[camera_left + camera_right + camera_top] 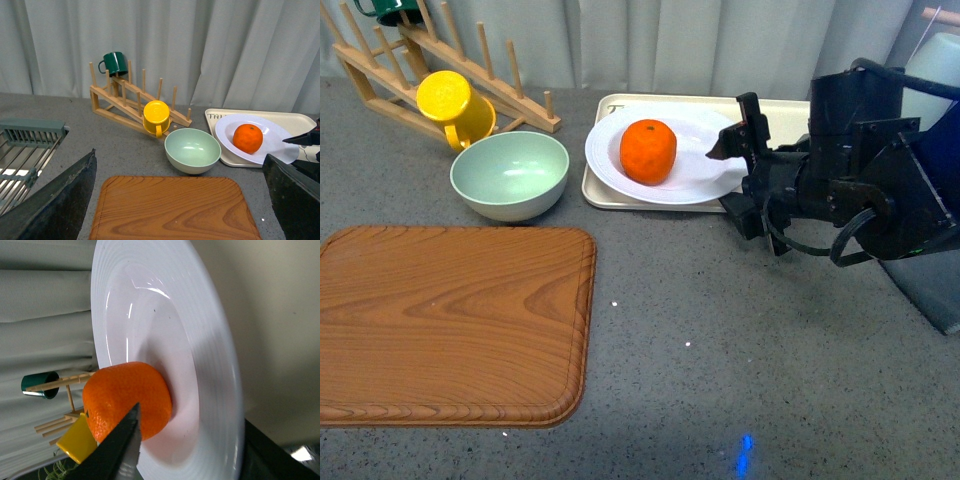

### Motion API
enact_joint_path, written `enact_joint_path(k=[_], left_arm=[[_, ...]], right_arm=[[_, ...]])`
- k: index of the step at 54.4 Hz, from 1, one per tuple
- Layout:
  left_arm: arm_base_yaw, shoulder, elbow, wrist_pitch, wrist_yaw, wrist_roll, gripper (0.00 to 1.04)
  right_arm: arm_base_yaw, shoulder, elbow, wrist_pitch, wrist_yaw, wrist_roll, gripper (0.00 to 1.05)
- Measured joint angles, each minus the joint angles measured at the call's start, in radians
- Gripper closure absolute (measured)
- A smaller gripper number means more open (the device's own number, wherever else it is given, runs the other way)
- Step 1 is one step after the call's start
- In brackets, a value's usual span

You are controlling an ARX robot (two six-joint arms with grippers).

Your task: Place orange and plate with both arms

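Observation:
The orange [648,152] lies in the white ridged plate [702,176], which rests on a beige tray [610,106] at the back. My right gripper [732,178] is open at the plate's right rim, one finger above the rim and one below. In the right wrist view the plate [200,340] and the orange [125,400] fill the frame, and the rim lies between the open fingers of the right gripper [195,455]. My left gripper [177,210] is open and empty, held up short of the wooden board [175,210]. It is out of the front view.
A pale green bowl [510,172] stands left of the tray. A yellow mug [455,105] leans on a wooden rack [390,60]. A dark green mug [115,62] hangs on the rack. A large wooden cutting board [450,325] lies front left. A grey drainer [25,145] stands further left.

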Motion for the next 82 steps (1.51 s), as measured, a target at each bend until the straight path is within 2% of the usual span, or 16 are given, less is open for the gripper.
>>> enact_joint_path(k=[6, 9, 11, 15, 20, 23, 27, 33, 37, 45, 49, 61, 65, 70, 82], left_arm=[[0.000, 0.000, 0.000, 0.000, 0.000, 0.000, 0.06], [0.000, 0.000, 0.000, 0.000, 0.000, 0.000, 0.06], [0.000, 0.000, 0.000, 0.000, 0.000, 0.000, 0.06], [0.000, 0.000, 0.000, 0.000, 0.000, 0.000, 0.06], [0.000, 0.000, 0.000, 0.000, 0.000, 0.000, 0.06], [0.000, 0.000, 0.000, 0.000, 0.000, 0.000, 0.06], [0.000, 0.000, 0.000, 0.000, 0.000, 0.000, 0.06], [0.000, 0.000, 0.000, 0.000, 0.000, 0.000, 0.06], [0.000, 0.000, 0.000, 0.000, 0.000, 0.000, 0.06], [0.000, 0.000, 0.000, 0.000, 0.000, 0.000, 0.06], [0.000, 0.000, 0.000, 0.000, 0.000, 0.000, 0.06], [0.000, 0.000, 0.000, 0.000, 0.000, 0.000, 0.06], [0.000, 0.000, 0.000, 0.000, 0.000, 0.000, 0.06], [0.000, 0.000, 0.000, 0.000, 0.000, 0.000, 0.06], [0.000, 0.000, 0.000, 0.000, 0.000, 0.000, 0.06]], right_arm=[[-0.007, -0.090, -0.063, -0.040, 0.018, -0.070, 0.27], [-0.005, -0.188, -0.137, -0.084, 0.109, -0.177, 0.15], [0.003, -0.269, -0.215, -0.070, 0.206, -0.270, 0.07], [0.032, -0.453, -0.397, 0.026, 0.390, -0.531, 0.09], [0.055, -0.663, -0.589, 0.157, 0.528, -0.876, 0.09], [0.055, -0.784, -0.686, 0.173, 0.602, -1.065, 0.09], [0.048, -0.886, -0.787, 0.223, 0.636, -1.230, 0.09], [0.031, -1.040, -0.909, 0.188, 0.638, -1.382, 0.09], [0.016, -1.154, -0.979, 0.143, 0.644, -1.445, 0.09], [-0.026, -1.508, -1.080, -0.095, 0.634, -1.528, 0.09], [-0.044, -1.619, -1.108, -0.121, 0.623, -1.575, 0.09], [-0.152, -1.908, -1.142, -0.368, 0.559, -1.619, 0.09], [-0.163, -1.990, -1.152, -0.448, 0.559, -1.633, 0.09], [-0.162, -2.071, -1.166, -0.498, 0.552, -1.648, 0.09], [-0.162, -2.099, -1.168, -0.502, 0.550, -1.658, 0.09]])
